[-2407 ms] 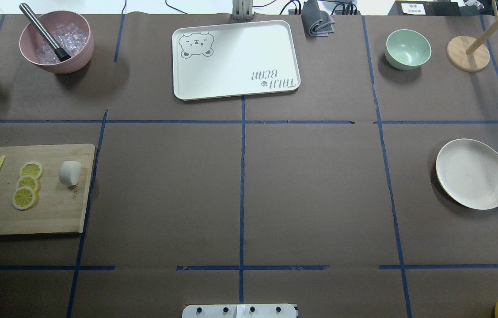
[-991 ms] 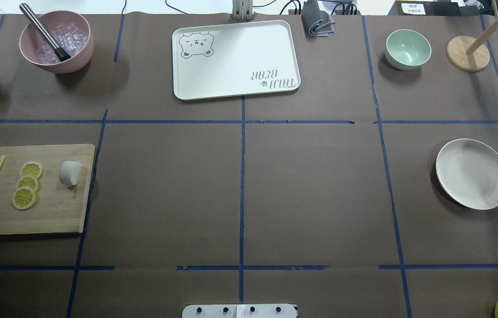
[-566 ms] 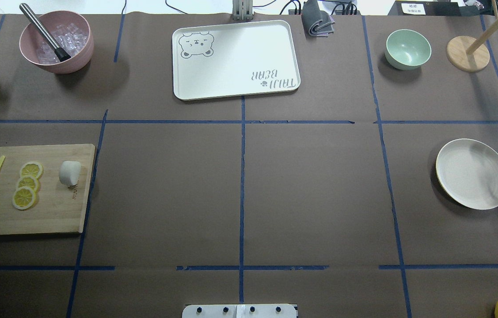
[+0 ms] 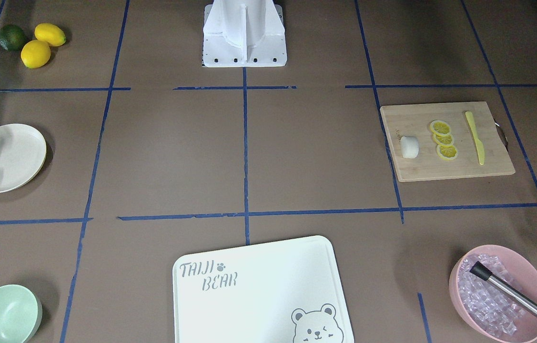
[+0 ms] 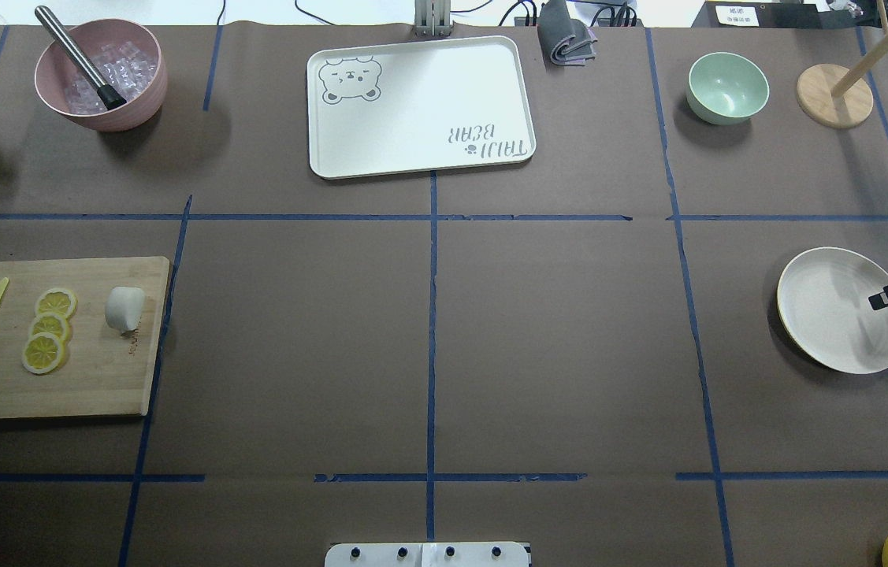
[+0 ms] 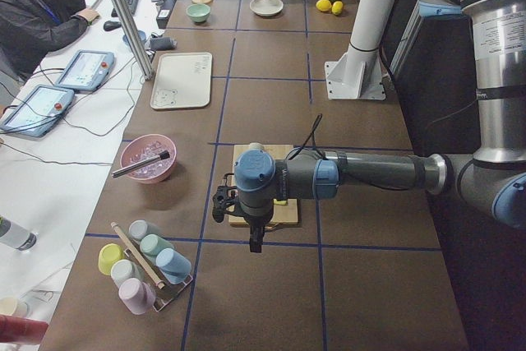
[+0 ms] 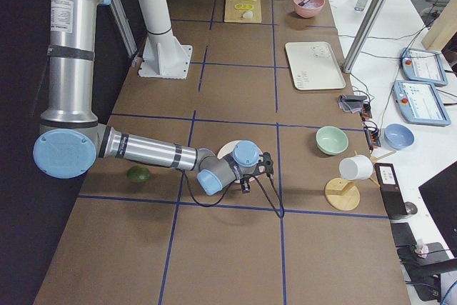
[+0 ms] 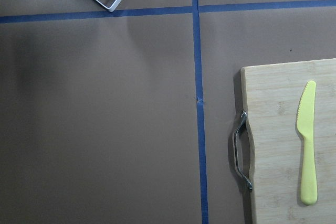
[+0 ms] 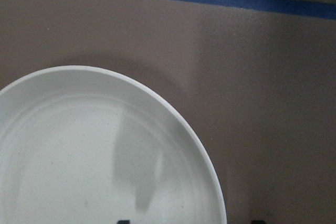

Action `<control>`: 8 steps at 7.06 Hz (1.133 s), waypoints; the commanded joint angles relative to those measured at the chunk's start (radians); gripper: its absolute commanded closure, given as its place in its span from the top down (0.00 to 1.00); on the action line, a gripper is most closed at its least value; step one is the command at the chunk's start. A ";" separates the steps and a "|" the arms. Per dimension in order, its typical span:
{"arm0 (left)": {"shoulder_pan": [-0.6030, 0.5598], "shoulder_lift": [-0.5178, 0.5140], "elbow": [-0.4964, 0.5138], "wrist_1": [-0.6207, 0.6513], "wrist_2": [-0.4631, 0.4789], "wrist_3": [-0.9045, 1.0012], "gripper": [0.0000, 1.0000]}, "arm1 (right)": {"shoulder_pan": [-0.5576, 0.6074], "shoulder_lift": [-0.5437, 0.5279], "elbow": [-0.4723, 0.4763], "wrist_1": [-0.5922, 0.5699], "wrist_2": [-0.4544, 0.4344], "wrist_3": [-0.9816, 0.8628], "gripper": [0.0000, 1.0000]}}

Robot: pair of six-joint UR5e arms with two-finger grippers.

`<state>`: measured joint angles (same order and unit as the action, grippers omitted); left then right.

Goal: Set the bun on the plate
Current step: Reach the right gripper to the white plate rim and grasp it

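My right gripper hangs over the right part of the plate, and its fingertips are apart with the plate's rim between them. My left gripper hovers by the handle end of the cutting board, and its jaws are wide apart. The bun lies on that board just beside the lemon slices, well apart from the plate.
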<state>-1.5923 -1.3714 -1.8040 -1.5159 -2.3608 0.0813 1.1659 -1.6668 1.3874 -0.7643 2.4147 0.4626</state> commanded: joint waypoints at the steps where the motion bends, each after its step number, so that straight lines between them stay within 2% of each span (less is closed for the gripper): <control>1: 0.000 0.000 0.000 -0.001 0.000 0.000 1.00 | -0.011 -0.010 -0.001 0.002 -0.011 -0.001 0.19; 2: 0.000 0.000 0.000 -0.001 0.000 0.000 1.00 | -0.011 -0.010 0.001 0.003 -0.013 -0.004 0.08; 5: 0.000 0.000 0.000 0.000 0.000 0.000 1.00 | -0.011 0.001 0.045 0.006 -0.006 0.005 0.04; 6: 0.000 0.000 -0.001 0.005 0.000 0.000 1.00 | -0.014 0.007 0.103 0.005 -0.002 0.058 0.04; 8: 0.000 0.000 -0.002 0.006 0.000 0.000 1.00 | -0.075 0.044 0.249 0.003 0.000 0.308 0.05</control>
<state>-1.5923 -1.3714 -1.8053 -1.5105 -2.3608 0.0813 1.1276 -1.6413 1.5486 -0.7595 2.4140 0.6350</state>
